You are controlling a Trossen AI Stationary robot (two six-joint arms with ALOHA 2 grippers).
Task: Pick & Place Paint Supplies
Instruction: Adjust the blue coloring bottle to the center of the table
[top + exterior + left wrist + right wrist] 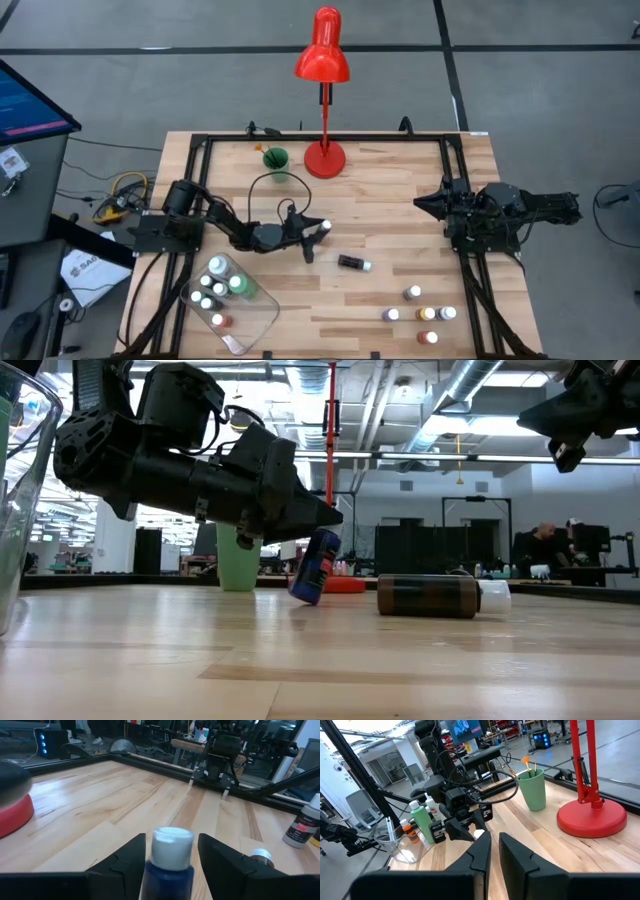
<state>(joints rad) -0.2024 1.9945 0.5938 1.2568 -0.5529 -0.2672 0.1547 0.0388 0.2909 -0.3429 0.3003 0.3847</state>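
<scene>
I have a small blue paint bottle (169, 870) between the fingers of my left hand (170, 855) near the middle of the desk (400, 190). It looks light, rigid and smooth, so I'd pinch the body under the white cap. The fingers stand apart beside it, and it leans in the low view. My right hand (492, 851) waits closed at the right edge, holding nothing.

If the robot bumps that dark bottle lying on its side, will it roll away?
Probably yes. The dark bottle is round and lies flat on the smooth wooden table, so a sideways nudge would likely roll it. Its white cap looks closed, so a spill seems unlikely.
</scene>
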